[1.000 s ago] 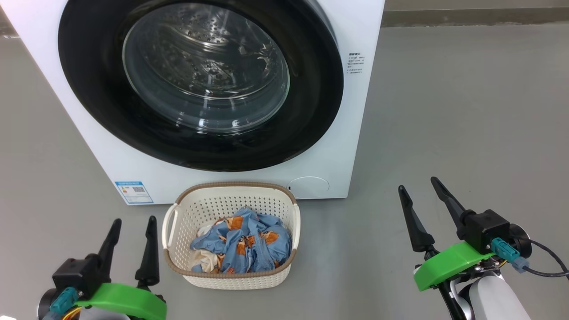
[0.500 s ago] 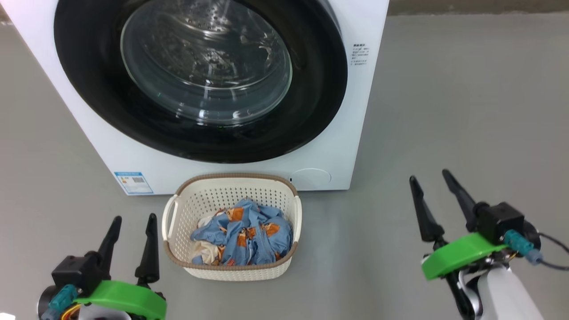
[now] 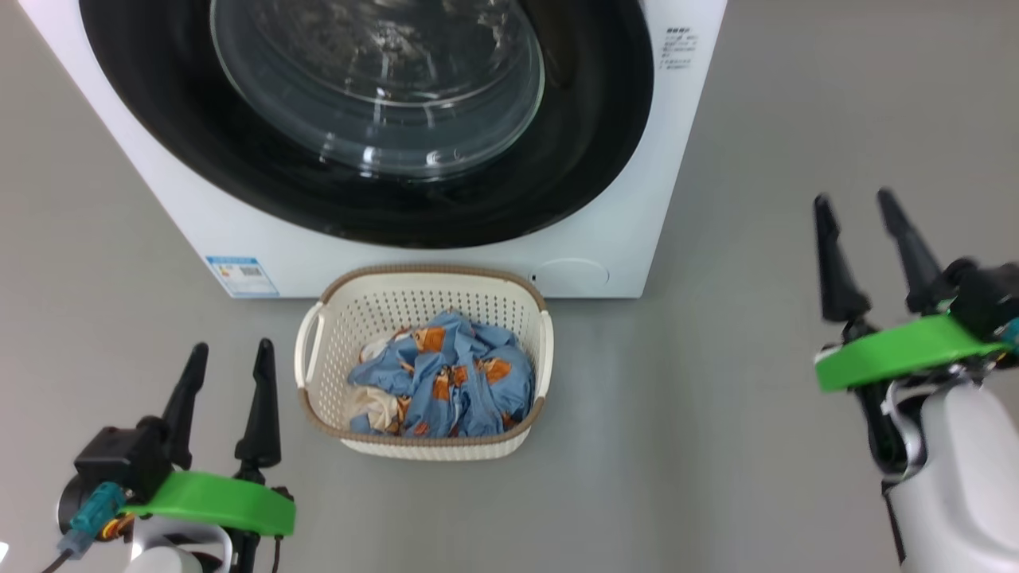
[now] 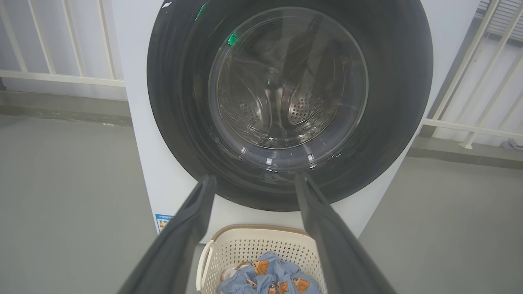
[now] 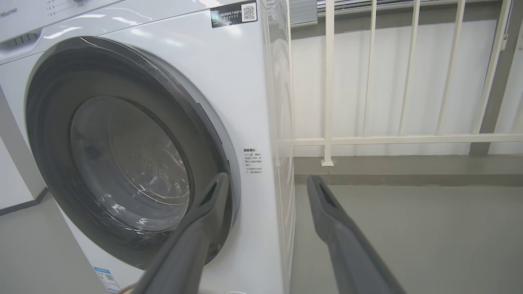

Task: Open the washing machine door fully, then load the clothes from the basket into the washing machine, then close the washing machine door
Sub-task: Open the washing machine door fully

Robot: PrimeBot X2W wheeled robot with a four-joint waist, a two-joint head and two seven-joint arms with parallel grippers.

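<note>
Shut flush on the front of the washing machine (image 3: pixel 589 239): the washing machine door (image 3: pixel 374 95), a glossy black ring round a bulging glass bowl. Behind the glass, in the left wrist view, the perforated steel drum (image 4: pixel 286 106).

At the cabinet's upper left corner in the right wrist view, a brand word (image 5: pixel 8 13), reading "Hisense". Further along the top edge, a dark sticker (image 5: pixel 233 13) with a QR code, lettering too small to read. Right of the door, a short block of small print (image 5: pixel 253 161), not legible. At the lower left of the front, a blue label sticker (image 3: pixel 243 275), text too fine to make out.

On the grey floor (image 3: pixel 756 398) just before the machine, under the door: the basket (image 3: pixel 430 272), cream, perforated, brown-rimmed, upright. Inside it, the clothes (image 3: pixel 446 382) in a crumpled heap, light blue with orange-brown patches, and a cream cloth piece (image 3: pixel 374 406) at the left side.

Near the basket's left, the left pincer (image 3: pixel 232 344), released, nothing between its fingers. Well off to the right, past the machine's right corner, the right pincer (image 3: pixel 853 196), likewise spread and empty.

Behind the machine, in both wrist views, a white railing (image 5: pixel 329 81).
</note>
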